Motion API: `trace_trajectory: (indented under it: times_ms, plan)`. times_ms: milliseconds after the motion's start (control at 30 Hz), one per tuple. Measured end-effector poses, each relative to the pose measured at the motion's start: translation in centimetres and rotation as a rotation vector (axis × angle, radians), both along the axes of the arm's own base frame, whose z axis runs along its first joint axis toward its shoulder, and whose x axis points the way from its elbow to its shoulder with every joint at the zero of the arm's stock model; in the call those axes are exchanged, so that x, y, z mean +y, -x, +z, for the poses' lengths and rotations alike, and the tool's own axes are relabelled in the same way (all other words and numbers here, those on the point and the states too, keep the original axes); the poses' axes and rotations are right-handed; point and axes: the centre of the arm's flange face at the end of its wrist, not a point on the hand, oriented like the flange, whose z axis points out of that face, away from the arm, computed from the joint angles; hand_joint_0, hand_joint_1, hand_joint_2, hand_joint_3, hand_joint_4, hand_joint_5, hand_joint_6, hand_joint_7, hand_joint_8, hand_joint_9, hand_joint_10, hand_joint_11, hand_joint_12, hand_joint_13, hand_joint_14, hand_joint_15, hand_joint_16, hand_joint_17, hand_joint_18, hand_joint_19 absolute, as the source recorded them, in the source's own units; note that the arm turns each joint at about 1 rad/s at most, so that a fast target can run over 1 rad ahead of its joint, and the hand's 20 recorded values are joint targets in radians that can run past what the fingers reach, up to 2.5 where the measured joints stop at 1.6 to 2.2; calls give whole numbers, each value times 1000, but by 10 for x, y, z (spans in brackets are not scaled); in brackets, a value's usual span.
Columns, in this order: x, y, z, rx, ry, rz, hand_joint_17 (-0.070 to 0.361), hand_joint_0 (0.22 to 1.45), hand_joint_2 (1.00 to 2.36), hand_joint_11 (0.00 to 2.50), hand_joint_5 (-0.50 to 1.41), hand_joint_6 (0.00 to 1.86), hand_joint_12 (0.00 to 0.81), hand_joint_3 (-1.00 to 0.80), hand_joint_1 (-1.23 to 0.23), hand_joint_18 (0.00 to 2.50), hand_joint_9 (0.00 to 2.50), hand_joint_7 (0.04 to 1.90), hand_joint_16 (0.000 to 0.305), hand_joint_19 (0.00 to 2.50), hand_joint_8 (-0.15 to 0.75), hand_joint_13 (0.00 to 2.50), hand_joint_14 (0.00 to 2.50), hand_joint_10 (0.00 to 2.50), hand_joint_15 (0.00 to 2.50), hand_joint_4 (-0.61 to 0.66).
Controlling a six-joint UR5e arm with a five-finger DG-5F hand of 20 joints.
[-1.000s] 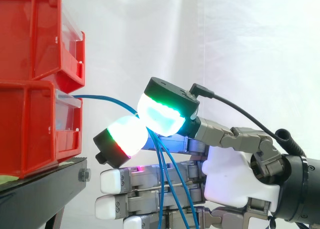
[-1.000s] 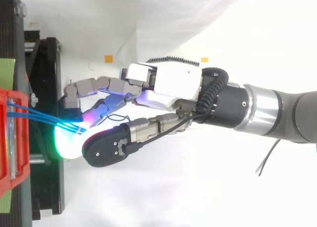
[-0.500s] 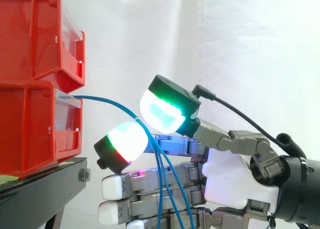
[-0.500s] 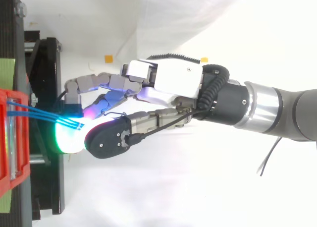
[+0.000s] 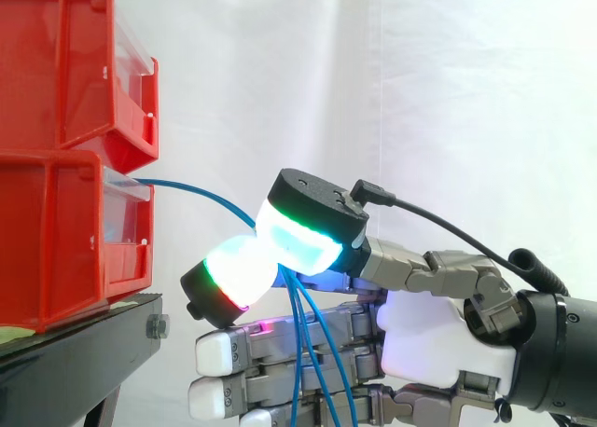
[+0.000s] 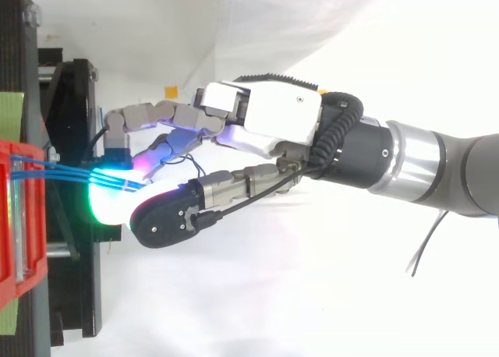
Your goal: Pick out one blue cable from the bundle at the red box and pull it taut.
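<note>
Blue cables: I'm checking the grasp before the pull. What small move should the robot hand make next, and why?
Probably draw the robot hand a little away from the red bin. Its pads meet on the blue cables, which curve slack from the bin; whether one strand or several are pinched is unclear.
</note>
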Motion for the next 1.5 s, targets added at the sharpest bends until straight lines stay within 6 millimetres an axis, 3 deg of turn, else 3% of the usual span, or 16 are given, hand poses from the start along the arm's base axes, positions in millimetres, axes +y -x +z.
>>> trace_trajectory:
  times_ms: [133, 267, 400, 800, 1000, 1167, 1500]
  plan:
    - [-2, 0, 0, 0, 0, -3, 111, 576, 1010, 435, -85, 522, 318, -373, -613, 564, 835, 1378, 50, 644, 213, 735, 15, 18, 362, 121]
    - [-4, 0, 0, 0, 2, -6, 110, 587, 1003, 427, -79, 523, 317, -460, -455, 559, 844, 1386, 49, 646, 209, 735, 15, 17, 356, 113]
    - [-6, 1, 0, 3, 6, -12, 110, 593, 1002, 426, -75, 528, 317, -480, -398, 564, 850, 1379, 49, 646, 206, 745, 15, 17, 359, 125]
    - [-13, 3, -3, 25, 12, -44, 110, 626, 1013, 429, -73, 522, 315, -326, -489, 568, 858, 1398, 49, 646, 207, 749, 16, 17, 368, 107]
    - [-15, 4, -4, 28, 10, -58, 113, 554, 1003, 431, -79, 500, 325, -460, -507, 576, 850, 1403, 50, 649, 214, 744, 15, 17, 364, 114]
    - [-11, 3, -3, 20, 8, -59, 123, 501, 1000, 419, -125, 503, 342, -500, -449, 586, 823, 1142, 55, 643, 228, 747, 15, 16, 357, 153]
    - [0, -1, 1, -9, 49, -79, 133, 463, 1000, 408, -143, 503, 360, -500, -481, 594, 796, 1079, 59, 631, 237, 743, 14, 16, 348, 195]
